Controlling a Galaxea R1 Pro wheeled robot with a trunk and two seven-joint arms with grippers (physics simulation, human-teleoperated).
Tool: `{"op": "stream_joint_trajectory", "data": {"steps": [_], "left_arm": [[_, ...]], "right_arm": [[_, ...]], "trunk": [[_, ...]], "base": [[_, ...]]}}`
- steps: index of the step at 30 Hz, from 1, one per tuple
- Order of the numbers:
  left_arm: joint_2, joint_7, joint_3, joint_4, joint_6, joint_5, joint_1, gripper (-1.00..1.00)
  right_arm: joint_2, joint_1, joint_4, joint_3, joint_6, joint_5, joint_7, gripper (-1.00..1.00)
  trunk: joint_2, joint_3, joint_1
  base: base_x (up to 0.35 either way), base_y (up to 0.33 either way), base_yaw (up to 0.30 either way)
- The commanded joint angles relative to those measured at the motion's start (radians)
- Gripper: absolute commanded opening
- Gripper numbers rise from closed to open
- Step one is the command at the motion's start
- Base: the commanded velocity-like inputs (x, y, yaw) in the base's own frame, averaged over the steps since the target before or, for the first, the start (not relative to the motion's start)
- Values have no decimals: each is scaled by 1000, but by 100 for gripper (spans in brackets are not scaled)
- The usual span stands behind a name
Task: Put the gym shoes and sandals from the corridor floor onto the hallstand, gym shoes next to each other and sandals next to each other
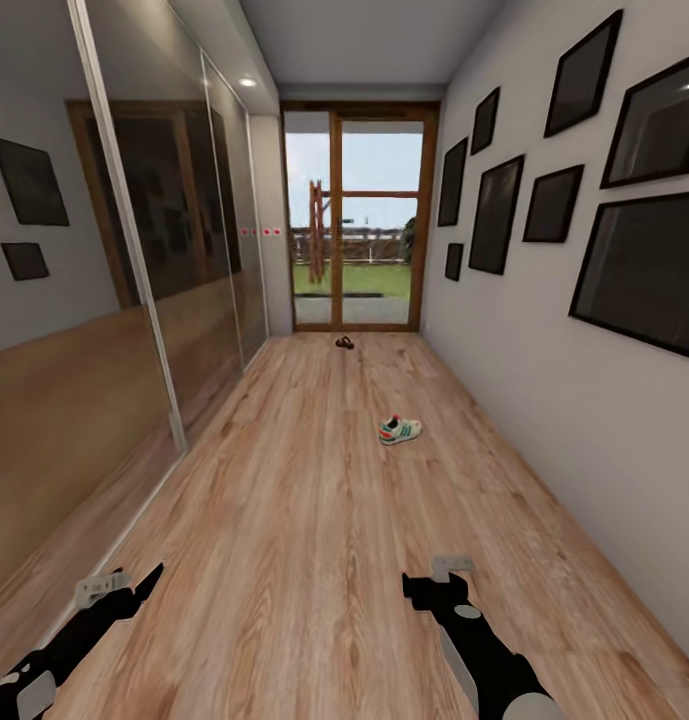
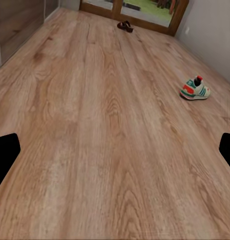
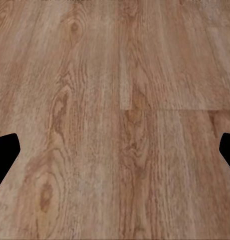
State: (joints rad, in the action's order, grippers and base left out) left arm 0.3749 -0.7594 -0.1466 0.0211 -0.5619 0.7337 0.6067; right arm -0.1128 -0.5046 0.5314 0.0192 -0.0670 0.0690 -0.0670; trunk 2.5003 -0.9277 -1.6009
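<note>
Both arms are reaching forward low over the wood floor at the near edge of the head view. On the left, the left gripper is hanging just above the planks near the mirrored wardrobe doors, and the right gripper is sitting further toward the middle of the corridor. In each wrist view the two dark fingertips are showing at opposite edges of the frame with bare planks between them, so both claws are standing wide apart and holding nothing; the right fingertips are framing only floor.

Further down the corridor, a gym shoe is lying on the floor right of centre, well apart from both grippers and closer to the right wall than to the wardrobe. The left wrist view is showing that same shoe with its green stripes and red tab; only a single shoe is lying there.

Much farther on, one dark sandal is resting on the floor just before the glass door. Black picture frames are hanging along the right wall.
</note>
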Motion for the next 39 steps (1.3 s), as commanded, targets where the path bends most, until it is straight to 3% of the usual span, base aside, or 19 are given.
{"op": "stream_joint_trajectory", "data": {"steps": [1,39], "left_arm": [[0,-3,-8,-1,-4,9,1,100],[-1,-4,-8,-1,-4,9,1,100]], "right_arm": [[-1,0,2,2,-7,7,-2,100],[-1,0,2,6,-7,6,-2,100]], "trunk": [[0,-1,0],[0,-1,0]], "base": [[347,0,0],[347,0,-16]]}}
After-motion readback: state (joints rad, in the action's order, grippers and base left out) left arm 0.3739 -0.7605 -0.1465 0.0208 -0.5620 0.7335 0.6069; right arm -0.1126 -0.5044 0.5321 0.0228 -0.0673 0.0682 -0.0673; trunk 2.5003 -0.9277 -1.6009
